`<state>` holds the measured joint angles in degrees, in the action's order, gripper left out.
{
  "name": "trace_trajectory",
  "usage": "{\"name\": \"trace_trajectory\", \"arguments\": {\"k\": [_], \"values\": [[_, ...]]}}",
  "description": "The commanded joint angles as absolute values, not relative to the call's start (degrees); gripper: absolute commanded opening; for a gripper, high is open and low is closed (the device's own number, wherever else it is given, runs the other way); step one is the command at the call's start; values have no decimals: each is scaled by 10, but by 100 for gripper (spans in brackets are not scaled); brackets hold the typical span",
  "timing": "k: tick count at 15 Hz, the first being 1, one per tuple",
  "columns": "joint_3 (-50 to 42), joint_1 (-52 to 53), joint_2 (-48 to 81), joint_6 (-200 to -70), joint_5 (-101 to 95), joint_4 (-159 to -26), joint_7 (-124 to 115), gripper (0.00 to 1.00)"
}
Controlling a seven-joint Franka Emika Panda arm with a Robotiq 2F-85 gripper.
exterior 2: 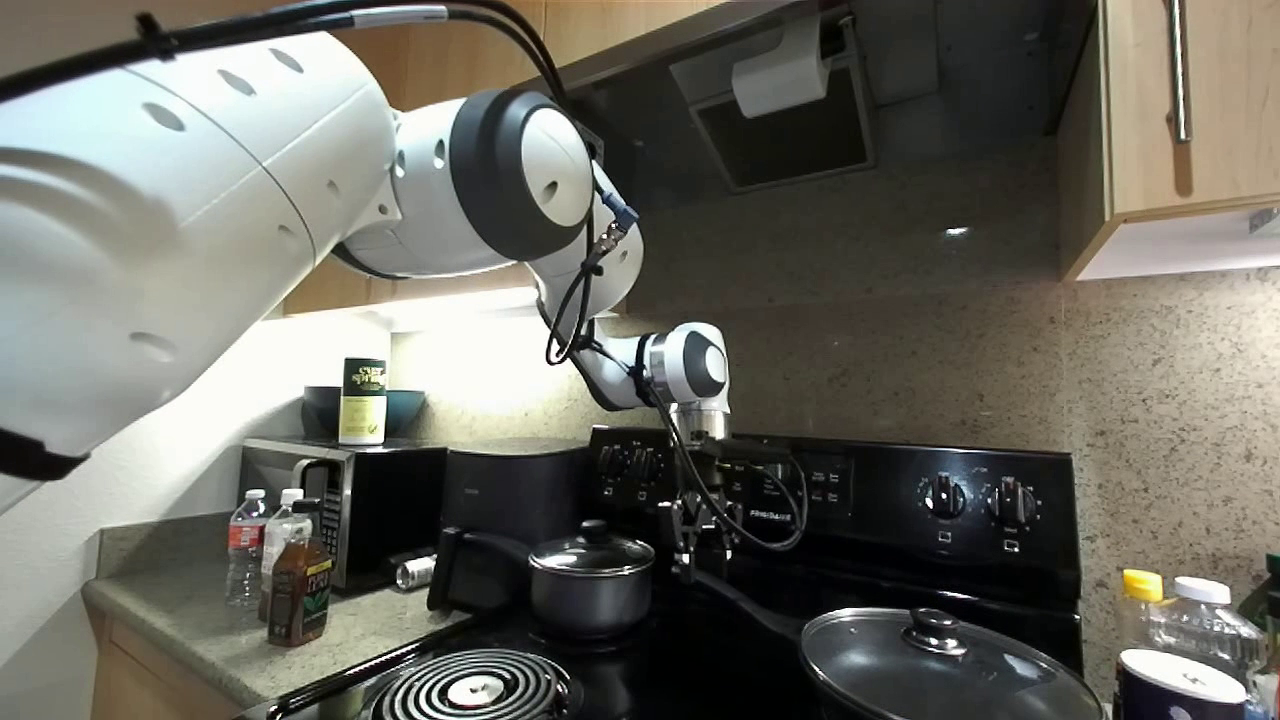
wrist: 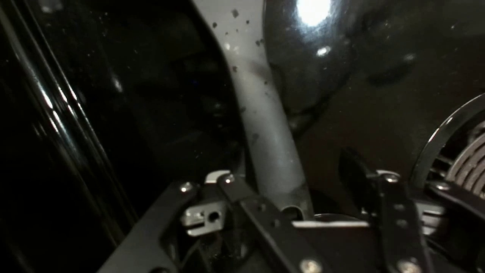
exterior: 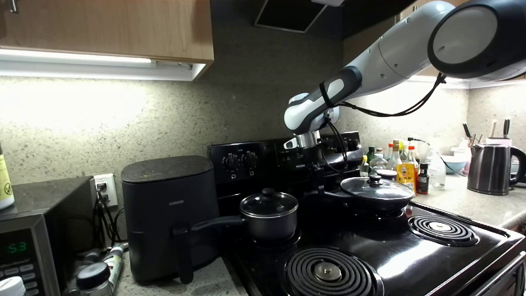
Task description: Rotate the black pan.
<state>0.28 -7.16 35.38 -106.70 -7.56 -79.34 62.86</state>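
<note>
Wrist view: your gripper [wrist: 297,172] stands spread, nothing pinched; the handle [wrist: 261,106] of the black pan [exterior: 382,204] runs from twelve o'clock down to five, its holed end lying between the fingers [wrist: 356,170], closer to the one at seven than the one at four. Cannot tell whether they sit low enough to straddle it, or touch it. In an exterior view the black pan lies at the gripper's four o'clock, glass lid [exterior 2: 945,675] on. Step, by judgement: lining up the grasp, turn not yet begun. Risks ahead: (a) close now, off-centre, and the nearer finger likely meets the handle first, shoving the pan askew; (b) bite only the tip and you get little purchase, so it may slip as you turn; (c) pull straight rather than in an arc and the pan may slide, not pivot, perhaps toward the bottles [exterior: 395,160], at its one o'clock in an exterior view; (d) jerk the handle and the lid could skid; (e) swing wide and you may clip the saucepan [exterior 2: 590,600], at the gripper's nine o'clock in an exterior view; (f) drift back and you may hit the control panel [exterior 2: 880,510].
</note>
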Motion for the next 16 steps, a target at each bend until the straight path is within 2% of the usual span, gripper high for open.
{"name": "trace_trajectory", "arguments": {"k": [1,2,4,12,16], "values": [[2,-71,320,-1035,-82,-824,620,94],[3,-73,318,-1025,-78,-824,620,99],[7,-78,309,-1005,-66,-828,626,100],[13,-81,325,-1092,-63,-827,644,100],[18,-85,333,-1089,-53,-823,646,100]]}}
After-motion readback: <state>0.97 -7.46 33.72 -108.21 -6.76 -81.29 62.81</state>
